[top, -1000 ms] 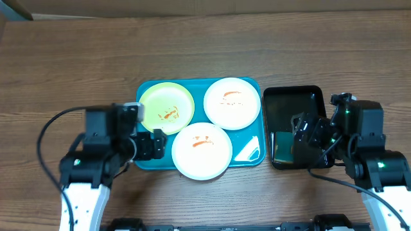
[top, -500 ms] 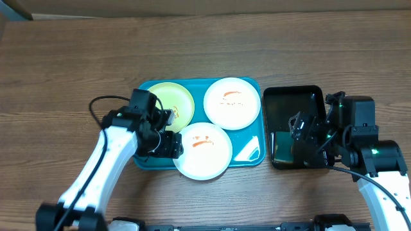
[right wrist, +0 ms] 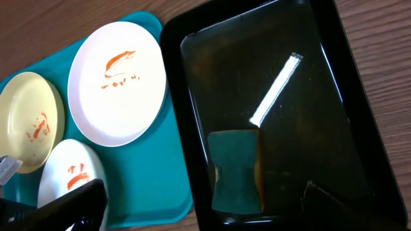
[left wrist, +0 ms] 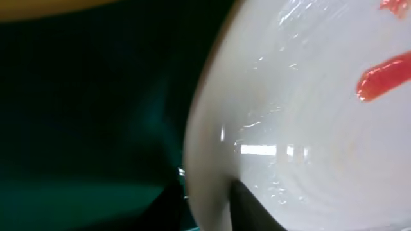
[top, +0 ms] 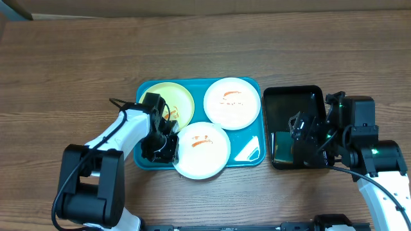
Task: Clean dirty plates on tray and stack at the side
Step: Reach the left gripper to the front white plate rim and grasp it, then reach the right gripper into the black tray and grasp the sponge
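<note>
Since the earlier frame the left arm has lowered its gripper at the left side of the teal tray (top: 253, 157). The left gripper (top: 171, 148) now sits at the rim of the front white plate (top: 205, 154), its fingers apparently pinching that edge above and below, probably to steady or lift the smeared plate for wiping. That plate lies on the tray's near side, with the yellow-green plate (top: 174, 102) and the back white plate (top: 232, 102) behind it, both smeared as well. The right gripper (top: 302, 131), spread wide, hovers over the black tray (top: 292, 102), likely ready to take the sponge (right wrist: 236, 168).
</note>
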{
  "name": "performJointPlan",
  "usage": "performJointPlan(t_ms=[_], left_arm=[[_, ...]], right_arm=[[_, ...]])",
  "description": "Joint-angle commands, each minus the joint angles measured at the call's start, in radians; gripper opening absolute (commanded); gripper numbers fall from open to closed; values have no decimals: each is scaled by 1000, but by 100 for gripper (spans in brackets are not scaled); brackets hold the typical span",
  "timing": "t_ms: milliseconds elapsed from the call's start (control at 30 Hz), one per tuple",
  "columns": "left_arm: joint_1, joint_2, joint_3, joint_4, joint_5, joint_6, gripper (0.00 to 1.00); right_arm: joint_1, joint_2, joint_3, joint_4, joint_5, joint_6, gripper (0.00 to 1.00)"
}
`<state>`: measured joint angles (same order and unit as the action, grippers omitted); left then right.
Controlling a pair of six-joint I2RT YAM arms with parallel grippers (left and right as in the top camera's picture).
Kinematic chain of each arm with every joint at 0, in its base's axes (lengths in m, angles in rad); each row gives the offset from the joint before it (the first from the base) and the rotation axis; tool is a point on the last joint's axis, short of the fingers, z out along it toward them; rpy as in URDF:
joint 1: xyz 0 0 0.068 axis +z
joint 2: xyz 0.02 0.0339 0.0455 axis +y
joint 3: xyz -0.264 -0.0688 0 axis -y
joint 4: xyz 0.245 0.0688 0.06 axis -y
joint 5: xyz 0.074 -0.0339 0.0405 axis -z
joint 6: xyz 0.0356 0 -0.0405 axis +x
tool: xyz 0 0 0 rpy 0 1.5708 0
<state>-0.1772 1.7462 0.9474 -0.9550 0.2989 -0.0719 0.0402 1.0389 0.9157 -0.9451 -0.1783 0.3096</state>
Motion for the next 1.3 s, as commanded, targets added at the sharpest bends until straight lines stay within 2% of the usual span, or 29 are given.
performJointPlan(t_ms=[0,133,267,367,567,767,800,1000,1167,1267], left_arm=[[-3,10,21,6,5,4,19],[-3,10,21,7,6,4,14],[-3,10,21,10,10,-16,5],[-3,10,21,14,9,-22,4],[-3,10,21,17,10,-41,4],[-3,10,21,47,17,-91,4],[-3,10,21,47,17,-93,4],[-3,10,21,40,17,-93,4],[-3,10,21,40,17,-93,4],[-3,10,21,40,17,-93,4]], right_arm=[[5,8,26,0,5,-2,94],[5,39,26,-1,0,-2,87],[5,82,26,-4,-11,2,77],[5,118,26,-14,-12,2,71],[19,202,26,-21,-34,2,67],[135,309,26,-19,-2,3,65],[169,335,26,-19,61,40,62],[238,428,26,-25,235,193,62],[240,491,24,-14,235,196,61],[240,517,14,-3,238,196,56]])
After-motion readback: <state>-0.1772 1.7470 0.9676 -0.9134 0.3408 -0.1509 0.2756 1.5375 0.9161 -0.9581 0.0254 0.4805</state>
